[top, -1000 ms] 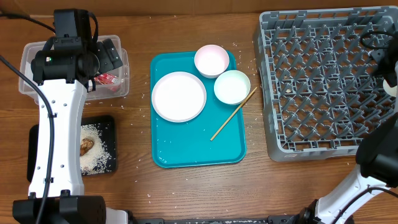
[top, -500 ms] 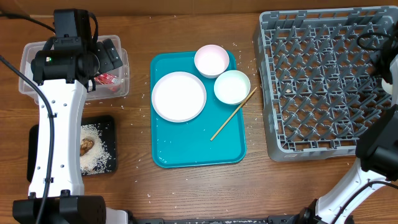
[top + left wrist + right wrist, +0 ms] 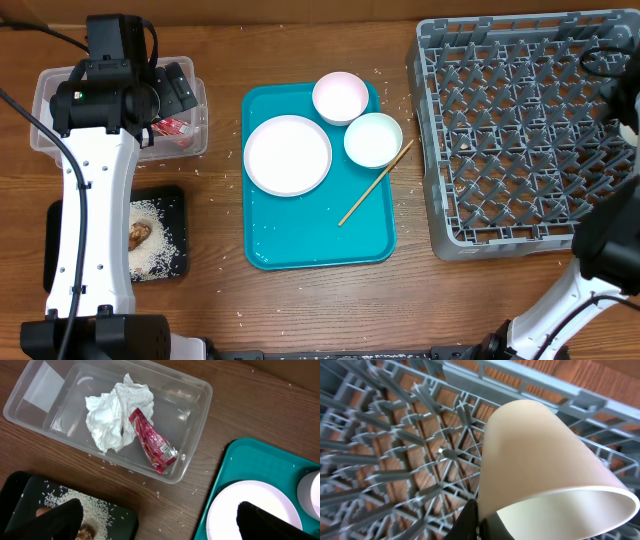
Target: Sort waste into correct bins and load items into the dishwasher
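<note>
Since half a second ago, the only change on my overhead feed is at the right edge, where the right arm has shifted slightly above the large square grey plastic dish rack [image 3: 520, 150]. The left arm and everything on the bench lie as they did.

The right fingers [image 3: 469, 519] are clamped on the rim of a pale cream-pink tapered cup [image 3: 535, 455], as far as the wrist view shows. The cup is tilted, its open mouth towards the camera, above the rack's pegs near a lattice wall. Its outside is smooth and matte, its inside white.

The left fingers [image 3: 62, 517] are spread wide apart and hold nothing, above the clear rectangular plastic tub [image 3: 192, 410]. In the tub a crumpled white paper napkin [image 3: 112, 417] touches a small red wrapper [image 3: 152, 442].

The shallow black rectangular tray [image 3: 175, 205] holds scattered rice and a brown crumbly food scrap [image 3: 139, 234]. On the teal serving tray [image 3: 320, 235] sit a large round white plate [image 3: 288, 154], a pale pink bowl [image 3: 340, 97], a white bowl [image 3: 373, 139] and a thin wooden chopstick [image 3: 375, 183] lying diagonally, its upper end past the tray's right edge.
</note>
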You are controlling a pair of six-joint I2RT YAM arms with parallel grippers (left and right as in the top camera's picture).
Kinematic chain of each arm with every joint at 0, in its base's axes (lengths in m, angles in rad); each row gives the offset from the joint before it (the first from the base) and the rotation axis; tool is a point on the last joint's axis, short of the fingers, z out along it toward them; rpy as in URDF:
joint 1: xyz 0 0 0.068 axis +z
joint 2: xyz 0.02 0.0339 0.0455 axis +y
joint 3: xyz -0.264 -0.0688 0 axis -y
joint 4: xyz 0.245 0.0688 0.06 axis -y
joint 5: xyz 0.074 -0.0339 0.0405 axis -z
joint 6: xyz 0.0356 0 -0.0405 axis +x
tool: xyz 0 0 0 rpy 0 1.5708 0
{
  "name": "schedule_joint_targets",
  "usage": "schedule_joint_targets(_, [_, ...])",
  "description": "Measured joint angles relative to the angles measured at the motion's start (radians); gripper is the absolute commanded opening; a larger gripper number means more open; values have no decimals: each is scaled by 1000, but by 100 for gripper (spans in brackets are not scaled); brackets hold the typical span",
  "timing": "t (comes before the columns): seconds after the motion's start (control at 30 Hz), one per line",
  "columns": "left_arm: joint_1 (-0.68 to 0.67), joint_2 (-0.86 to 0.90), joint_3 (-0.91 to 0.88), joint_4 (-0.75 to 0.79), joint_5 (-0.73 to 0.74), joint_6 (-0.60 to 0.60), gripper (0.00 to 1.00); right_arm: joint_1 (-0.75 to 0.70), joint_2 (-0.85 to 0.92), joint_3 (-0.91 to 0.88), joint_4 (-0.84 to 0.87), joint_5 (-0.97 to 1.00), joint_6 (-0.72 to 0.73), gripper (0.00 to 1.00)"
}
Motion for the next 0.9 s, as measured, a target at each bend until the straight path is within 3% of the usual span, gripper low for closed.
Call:
schedule_joint_targets(0.2, [0,0,0,0,0,0,100,0,-150,12,-23,-169,-38,4])
schedule_joint_targets(0.4, [0,0,0,0,0,0,100,-1,-210,21,24,-607,-293,4])
schedule_joint_targets(0.57, [0,0,0,0,0,0,100,-8,-208,-90,108,-922,-493,4])
schedule_joint_targets(0.9, [0,0,0,0,0,0,100,-149,-145,-315,358,-1323,-579,4])
